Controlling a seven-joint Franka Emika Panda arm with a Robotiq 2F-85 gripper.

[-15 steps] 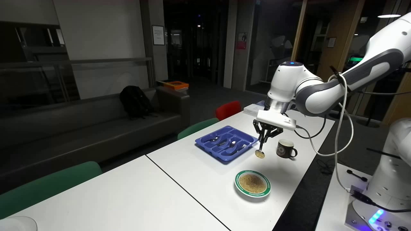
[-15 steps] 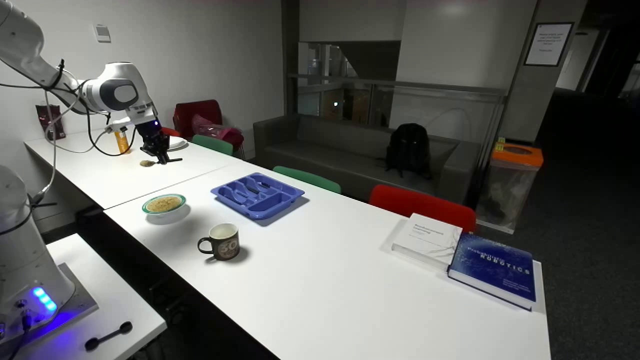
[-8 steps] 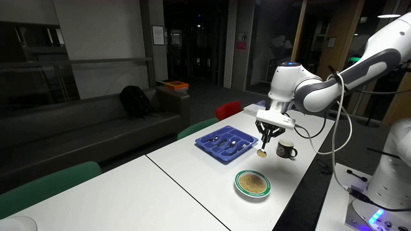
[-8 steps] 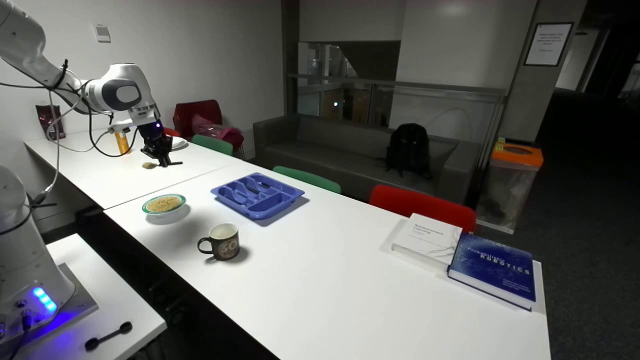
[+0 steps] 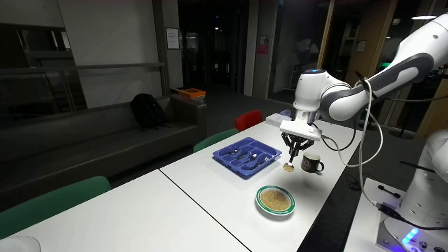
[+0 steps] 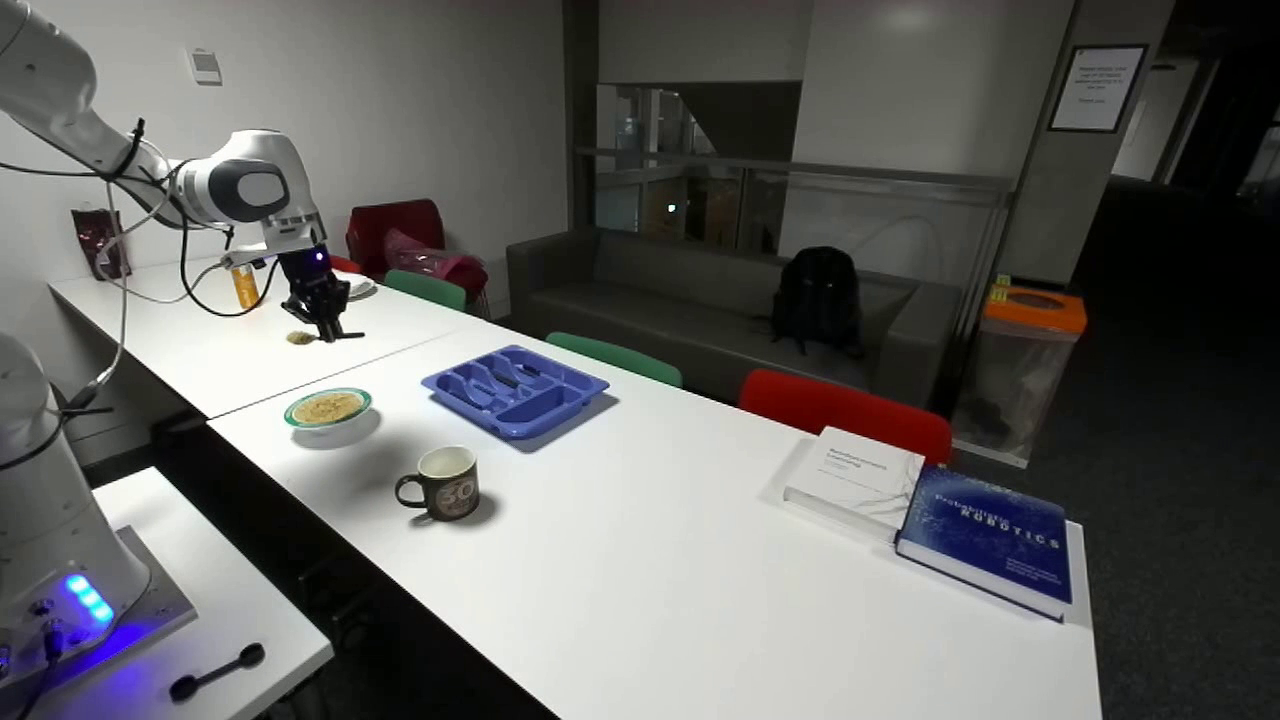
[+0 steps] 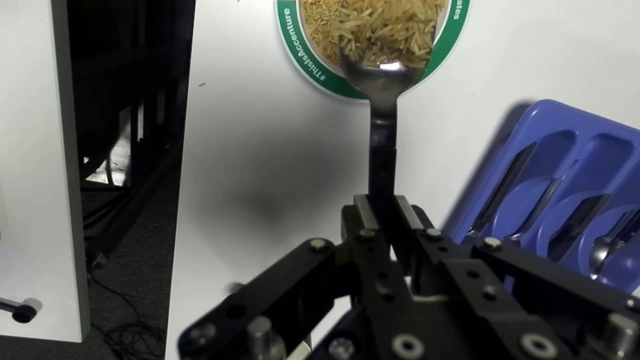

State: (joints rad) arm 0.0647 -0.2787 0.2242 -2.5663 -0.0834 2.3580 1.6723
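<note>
Wrist view: gripper (image 7: pixel 382 207) pinches dark handle (image 7: pixel 382 165) of metal spoon (image 7: pixel 383 105), rounded scoop (image 7: pixel 383 77) at 12 o'clock heaped with slender rice (image 7: pixel 390 32); round green-rimmed dish (image 7: pixel 345 87) of similar grains (image 7: pixel 320 30) beyond, also 12; compartmented blue tray (image 7: pixel 555 117) at 3, both on smooth white tabletop (image 7: pixel 235 65)

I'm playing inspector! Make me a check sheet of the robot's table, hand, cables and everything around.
Surface: white table, a tiny dark speck near its edge.
Job's things: spoon heaped with rice-like grains, held above the table; green-rimmed bowl with more.
Clutter: blue cutlery tray, dark mug, white book, blue book.
Hand: shut on the spoon's handle.
Cables: white and black, looping beside the arm.
Surroundings: sofa, black backpack, red chair.
</note>
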